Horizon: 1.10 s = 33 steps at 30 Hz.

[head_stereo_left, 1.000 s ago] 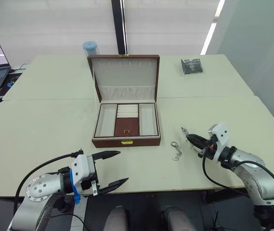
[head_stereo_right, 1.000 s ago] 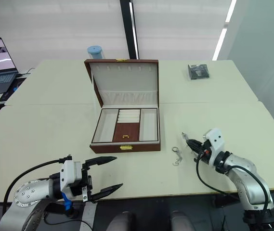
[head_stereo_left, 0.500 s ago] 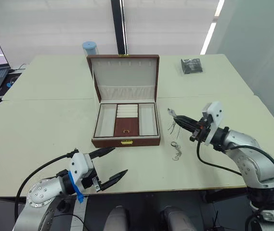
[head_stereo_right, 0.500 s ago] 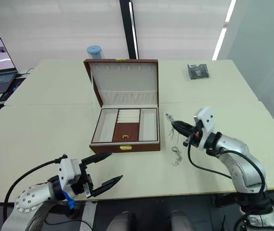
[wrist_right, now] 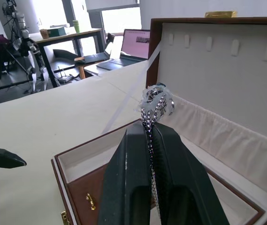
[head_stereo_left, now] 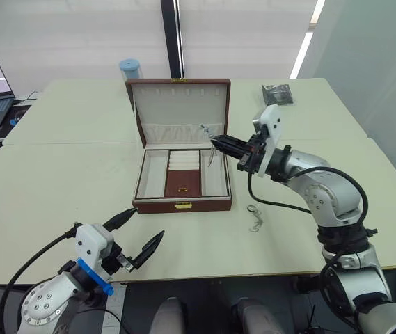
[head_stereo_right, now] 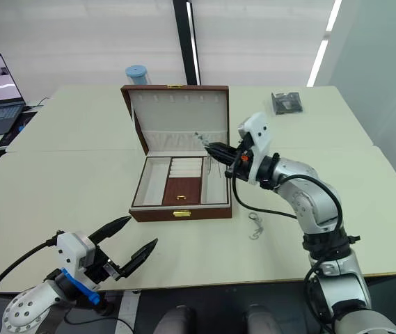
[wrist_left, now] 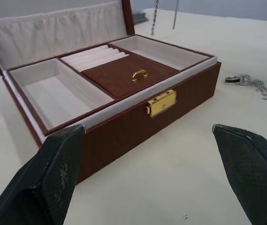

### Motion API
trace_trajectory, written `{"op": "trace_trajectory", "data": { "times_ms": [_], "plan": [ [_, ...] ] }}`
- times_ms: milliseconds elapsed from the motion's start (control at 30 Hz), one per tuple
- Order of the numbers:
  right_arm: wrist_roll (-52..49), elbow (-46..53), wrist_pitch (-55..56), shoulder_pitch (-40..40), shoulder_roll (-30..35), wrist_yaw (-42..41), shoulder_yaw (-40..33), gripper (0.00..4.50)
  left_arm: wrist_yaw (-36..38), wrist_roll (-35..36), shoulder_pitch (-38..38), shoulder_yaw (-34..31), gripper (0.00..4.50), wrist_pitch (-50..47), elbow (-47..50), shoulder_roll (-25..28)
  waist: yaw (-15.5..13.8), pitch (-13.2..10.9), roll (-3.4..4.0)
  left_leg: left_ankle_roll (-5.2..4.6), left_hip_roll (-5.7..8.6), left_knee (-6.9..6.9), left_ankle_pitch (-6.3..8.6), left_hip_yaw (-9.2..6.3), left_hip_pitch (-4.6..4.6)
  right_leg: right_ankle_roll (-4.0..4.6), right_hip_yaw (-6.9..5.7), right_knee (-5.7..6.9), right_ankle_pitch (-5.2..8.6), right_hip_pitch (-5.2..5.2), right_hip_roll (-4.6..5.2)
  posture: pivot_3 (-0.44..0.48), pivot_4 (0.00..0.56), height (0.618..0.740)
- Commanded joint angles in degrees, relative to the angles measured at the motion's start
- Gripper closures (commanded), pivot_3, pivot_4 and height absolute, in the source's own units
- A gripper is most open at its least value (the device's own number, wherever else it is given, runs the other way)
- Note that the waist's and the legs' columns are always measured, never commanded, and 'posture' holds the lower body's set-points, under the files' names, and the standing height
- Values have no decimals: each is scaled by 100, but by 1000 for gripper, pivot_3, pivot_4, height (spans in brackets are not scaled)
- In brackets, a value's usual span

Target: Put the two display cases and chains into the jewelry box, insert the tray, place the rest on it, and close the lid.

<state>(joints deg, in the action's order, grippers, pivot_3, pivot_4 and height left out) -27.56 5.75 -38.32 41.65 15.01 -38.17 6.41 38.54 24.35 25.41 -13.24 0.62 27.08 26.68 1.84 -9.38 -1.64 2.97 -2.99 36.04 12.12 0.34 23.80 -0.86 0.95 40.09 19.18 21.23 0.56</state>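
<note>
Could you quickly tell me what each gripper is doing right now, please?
Left gripper: open, holding nothing, low in front of the jewelry box.
Right gripper: shut on a chain, over the box's right-hand compartment.

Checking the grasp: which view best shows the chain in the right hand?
Right wrist view: the chain sits pinched between the right hand's fingers, close up. Both eye views show it small, dangling over the jewelry box.
</note>
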Motion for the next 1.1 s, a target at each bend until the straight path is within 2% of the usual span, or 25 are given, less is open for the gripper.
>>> {"op": "trace_trajectory", "data": {
  "times_ms": [33, 533, 833, 1100],
  "plan": [
    [132, -141, 149, 321, -207, 17, 164, 4491, -190, -11, 164, -142, 0, 124, 297, -139, -1, 0, 0, 0, -2, 0, 0, -1, 1, 1, -1, 1, -1, 1, -1, 0, 150, 740],
    [663, -1847, 917, 1207, -1488, -195, 585, 4491, -598, -131, 714, -218, 0, 459, 478, -666, 3, 0, 0, 0, -15, -2, 0, 8, 4, 8, 1, 0, -4, 10, -10, 0, 150, 740],
    [889, -2805, 1444, 1599, -2083, -310, 534, 4491, -723, -196, 745, -239, 0, 543, 469, -717, 2, -1, 1, 1, -41, -2, 1, 15, 4, 21, 3, -4, -11, 15, -35, 0, 150, 740],
    [1303, -4106, 2379, 1683, -2553, -324, 588, 4491, -803, -253, 702, -162, 0, 486, 539, -693, -4, -2, 2, 2, -51, -4, 1, 19, 5, 28, 5, -8, -16, 18, -44, 0, 150, 740]
  ]
}}
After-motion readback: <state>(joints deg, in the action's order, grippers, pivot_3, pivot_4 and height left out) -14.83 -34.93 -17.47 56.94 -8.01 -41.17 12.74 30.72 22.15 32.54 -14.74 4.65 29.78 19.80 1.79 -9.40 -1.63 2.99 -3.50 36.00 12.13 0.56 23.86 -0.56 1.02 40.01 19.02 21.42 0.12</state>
